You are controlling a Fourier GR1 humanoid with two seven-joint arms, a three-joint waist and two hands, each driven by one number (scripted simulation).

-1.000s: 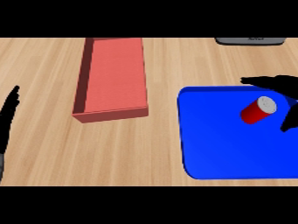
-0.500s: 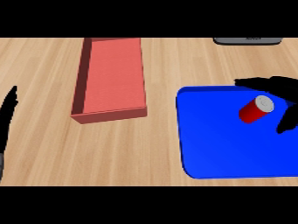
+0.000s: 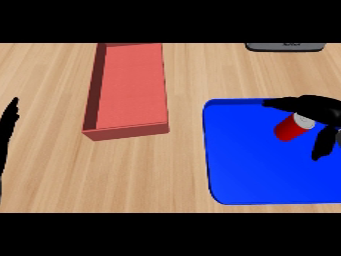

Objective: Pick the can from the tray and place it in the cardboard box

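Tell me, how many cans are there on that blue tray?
1. A single red can stands near the blue tray's far right corner, with the robot's right hand open over it. The hand may hide part of it.

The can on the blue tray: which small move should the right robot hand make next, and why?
Probably close the fingers on the can. The right robot hand arches over its top with thumb and fingers spread on both sides, not yet curled round it, and it stands on the tray.
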